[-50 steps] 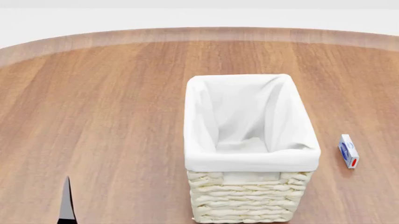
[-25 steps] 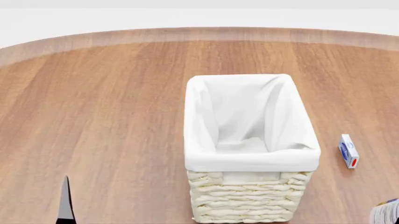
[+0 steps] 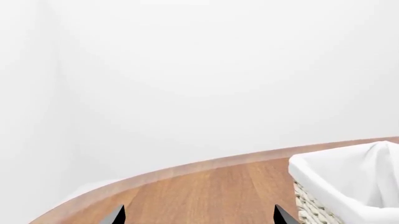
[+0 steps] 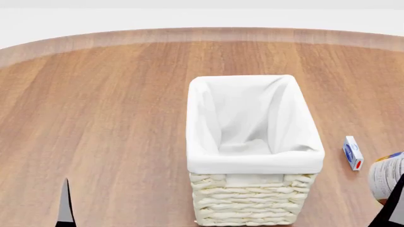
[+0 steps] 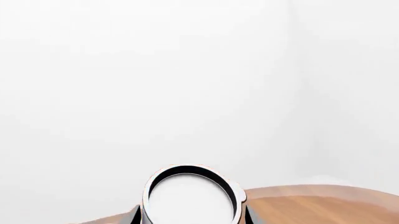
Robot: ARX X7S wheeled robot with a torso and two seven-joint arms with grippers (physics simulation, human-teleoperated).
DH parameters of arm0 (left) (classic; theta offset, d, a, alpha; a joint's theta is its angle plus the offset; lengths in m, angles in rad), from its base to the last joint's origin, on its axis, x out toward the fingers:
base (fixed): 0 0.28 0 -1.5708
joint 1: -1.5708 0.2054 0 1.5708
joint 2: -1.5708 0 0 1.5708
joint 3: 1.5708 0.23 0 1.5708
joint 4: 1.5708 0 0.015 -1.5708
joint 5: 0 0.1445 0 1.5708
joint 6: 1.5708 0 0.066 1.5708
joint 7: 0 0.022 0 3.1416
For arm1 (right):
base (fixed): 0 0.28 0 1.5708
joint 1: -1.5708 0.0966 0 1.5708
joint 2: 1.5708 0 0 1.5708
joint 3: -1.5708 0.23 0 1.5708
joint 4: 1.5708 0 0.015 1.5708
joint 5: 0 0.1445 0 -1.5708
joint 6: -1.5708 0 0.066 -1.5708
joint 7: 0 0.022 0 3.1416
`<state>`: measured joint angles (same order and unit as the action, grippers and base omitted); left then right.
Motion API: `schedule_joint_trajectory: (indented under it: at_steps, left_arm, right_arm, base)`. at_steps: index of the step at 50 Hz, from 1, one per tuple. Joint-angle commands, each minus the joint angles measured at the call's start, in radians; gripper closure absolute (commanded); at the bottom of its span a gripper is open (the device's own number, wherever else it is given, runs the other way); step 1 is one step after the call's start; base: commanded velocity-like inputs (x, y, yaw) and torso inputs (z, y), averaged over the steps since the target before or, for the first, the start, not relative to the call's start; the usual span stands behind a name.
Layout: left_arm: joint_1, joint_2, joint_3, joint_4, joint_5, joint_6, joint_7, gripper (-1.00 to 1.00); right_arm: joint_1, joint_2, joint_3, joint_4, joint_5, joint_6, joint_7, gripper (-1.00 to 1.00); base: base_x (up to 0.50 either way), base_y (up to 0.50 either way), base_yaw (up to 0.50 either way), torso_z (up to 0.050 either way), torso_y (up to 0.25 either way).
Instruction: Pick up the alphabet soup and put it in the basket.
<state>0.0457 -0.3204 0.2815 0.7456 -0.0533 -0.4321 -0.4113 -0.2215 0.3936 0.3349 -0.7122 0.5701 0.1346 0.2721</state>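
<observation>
The cream-white woven basket [image 4: 252, 142] with a white cloth lining stands in the middle of the wooden table; its corner also shows in the left wrist view [image 3: 349, 182]. The alphabet soup can [image 4: 387, 176] hangs at the right edge of the head view, to the right of the basket and above the table. My right gripper [image 5: 190, 217] is shut on the can, whose round white end [image 5: 190, 198] fills the space between the fingers. My left gripper [image 3: 198, 215] is open and empty, low at the front left, its fingertip [image 4: 65, 203] showing in the head view.
A small blue and white box [image 4: 352, 152] with a red end lies on the table right of the basket. The round wooden table's far edge [image 4: 202, 32] curves across the back, with a white floor beyond.
My right gripper has risen into the head view at the lower right with the can, which now shows higher beside the basket. The left gripper has not moved.
</observation>
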Motion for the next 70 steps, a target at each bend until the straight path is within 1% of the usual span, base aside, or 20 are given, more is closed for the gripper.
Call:
schedule_joint_trajectory:
  at_steps: [1, 14, 23, 32, 50, 52, 57, 62, 70]
  left_arm:
    - [0.001, -0.003, 0.0, -0.001, -0.005, 0.003, -0.004, -1.0]
    - [-0.002, -0.006, 0.001, -0.003, -0.01, 0.003, -0.007, -1.0]
    - [-0.004, -0.008, 0.002, -0.008, -0.012, 0.002, -0.01, -1.0]
    - [-0.004, -0.01, 0.001, -0.012, -0.016, 0.007, -0.012, -1.0]
    - [-0.004, -0.014, 0.0, -0.023, -0.024, 0.017, -0.017, -1.0]
    - [-0.003, -0.014, -0.001, -0.024, -0.026, 0.018, -0.017, -1.0]
    - [-0.002, -0.016, -0.002, -0.02, -0.027, 0.017, -0.02, -1.0]
    - [-0.003, -0.018, -0.002, -0.018, -0.028, 0.015, -0.022, -1.0]
    - [-0.005, -0.019, -0.002, -0.012, -0.032, 0.008, -0.024, -1.0]
  right_arm:
    - [0.103, 0.024, -0.034, -0.054, -0.013, 0.053, 0.029, 1.0]
    - [0.29, 0.029, -0.126, -0.036, 0.0, 0.117, 0.069, 1.0]
    - [0.467, 0.029, -0.222, 0.035, -0.038, 0.182, 0.093, 1.0]
    - [0.572, 0.006, -0.278, 0.095, -0.051, 0.207, 0.103, 1.0]
    - [0.809, -0.062, -0.398, 0.327, -0.117, 0.218, 0.092, 1.0]
    - [0.857, -0.069, -0.419, 0.355, -0.126, 0.24, 0.094, 1.0]
    - [0.918, -0.099, -0.46, 0.475, -0.165, 0.195, 0.068, 1.0]
    - [0.968, -0.118, -0.487, 0.541, -0.185, 0.189, 0.062, 1.0]
    - [1.075, -0.159, -0.53, 0.713, -0.216, 0.176, 0.042, 1.0]
  base:
    - [0.0, 0.0, 0.0, 0.0, 0.0]
    - [0.0, 0.0, 0.0, 0.0, 0.001]
    - [0.0, 0.0, 0.0, 0.0, 0.001]
    - [0.0, 0.0, 0.0, 0.0, 0.0]
    - [0.0, 0.0, 0.0, 0.0, 0.001]
    - [0.0, 0.0, 0.0, 0.0, 0.0]
    - [0.0, 0.0, 0.0, 0.0, 0.002]
    - [0.0, 0.0, 0.0, 0.0, 0.0]
    - [0.0, 0.0, 0.0, 0.002, 0.001]
